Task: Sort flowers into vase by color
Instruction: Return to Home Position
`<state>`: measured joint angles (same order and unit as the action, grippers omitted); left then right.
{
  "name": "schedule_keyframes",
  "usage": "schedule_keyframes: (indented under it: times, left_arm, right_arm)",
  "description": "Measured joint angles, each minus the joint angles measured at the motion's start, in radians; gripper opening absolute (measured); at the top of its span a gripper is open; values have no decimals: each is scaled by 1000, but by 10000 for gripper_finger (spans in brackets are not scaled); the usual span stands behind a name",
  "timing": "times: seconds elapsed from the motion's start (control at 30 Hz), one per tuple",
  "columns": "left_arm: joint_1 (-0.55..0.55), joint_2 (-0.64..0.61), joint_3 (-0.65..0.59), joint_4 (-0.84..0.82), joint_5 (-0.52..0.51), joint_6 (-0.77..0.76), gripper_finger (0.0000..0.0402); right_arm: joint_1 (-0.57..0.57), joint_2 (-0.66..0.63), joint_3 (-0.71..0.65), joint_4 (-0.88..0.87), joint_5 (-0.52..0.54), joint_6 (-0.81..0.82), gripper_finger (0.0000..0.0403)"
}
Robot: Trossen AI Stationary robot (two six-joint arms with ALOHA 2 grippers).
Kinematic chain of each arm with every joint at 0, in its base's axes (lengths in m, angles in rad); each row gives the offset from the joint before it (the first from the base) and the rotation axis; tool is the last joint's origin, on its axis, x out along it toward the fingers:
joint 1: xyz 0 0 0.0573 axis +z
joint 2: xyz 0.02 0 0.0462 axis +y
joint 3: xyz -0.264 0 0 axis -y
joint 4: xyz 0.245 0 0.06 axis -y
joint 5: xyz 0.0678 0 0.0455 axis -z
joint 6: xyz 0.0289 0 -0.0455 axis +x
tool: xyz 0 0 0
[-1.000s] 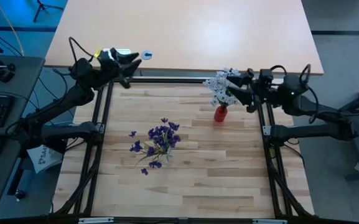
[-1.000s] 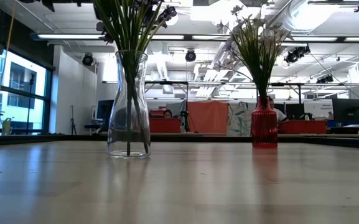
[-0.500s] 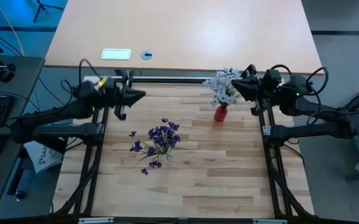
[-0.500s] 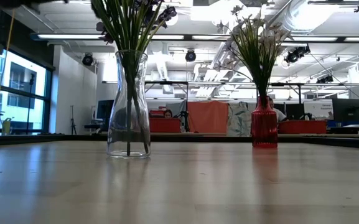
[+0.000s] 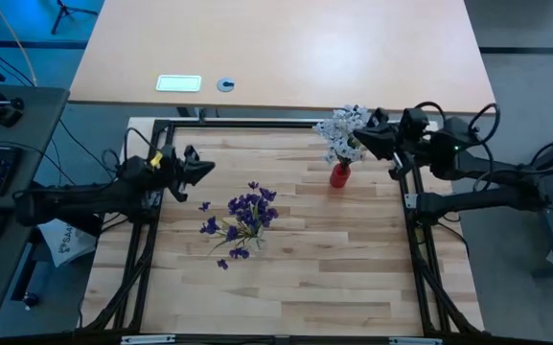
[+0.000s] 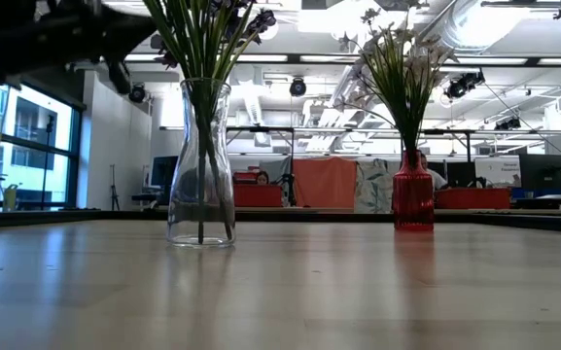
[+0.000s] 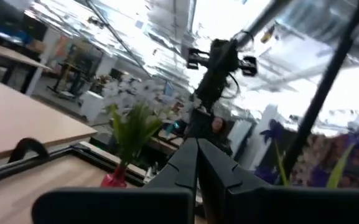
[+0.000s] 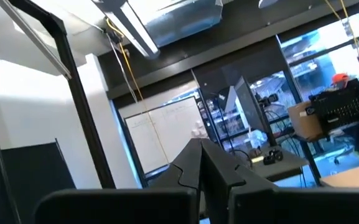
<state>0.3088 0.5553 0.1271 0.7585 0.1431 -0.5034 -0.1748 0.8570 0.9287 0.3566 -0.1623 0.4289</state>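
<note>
Two pairs of fingers are seen pressed together and empty, every flower being judged sorted: the left fingers (image 7: 182,168) near the purple flowers (image 5: 245,216), the right fingers (image 8: 188,165) just beside the white flowers (image 5: 343,132), which are stood in the red vase (image 5: 339,175).
</note>
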Motion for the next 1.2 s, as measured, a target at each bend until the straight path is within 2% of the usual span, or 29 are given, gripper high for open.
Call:
schedule_keyframes:
  times: [0.2, 0.37, 0.57, 0.73, 0.8, 0.9, 1.0, 1.1, 1.2]
  left_arm:
    - [-24, -26, -116, 86, -138, -53, 0]
    - [-86, -19, -115, 78, -246, -41, 0]
    - [-198, 22, -114, 38, -366, -35, 0]
    - [-244, 35, -114, -47, -397, -69, 0]
    - [-248, 35, -114, -62, -397, -92, 0]
    - [-247, 34, -113, -53, -403, -88, 0]
    - [-246, 34, -110, -50, -437, -56, 0]
    - [-246, 34, -110, -52, -475, -29, 0]
    - [-246, 34, -110, -51, -491, -18, 0]
  right_arm:
    - [31, -4, 0, -42, -38, -8, 1]
    - [77, -38, 0, -156, -139, 0, 0]
    - [212, -91, 0, -316, -187, -37, 0]
    - [340, -144, -39, -399, -177, -67, 0]
    - [389, -174, -86, -398, -130, -71, 0]
    - [456, -237, -180, -376, 1, -58, 0]
    - [504, -306, -297, -278, 101, -25, 0]
    - [518, -354, -404, -190, 202, -16, 0]
    - [478, -360, -473, -189, 282, 8, 0]
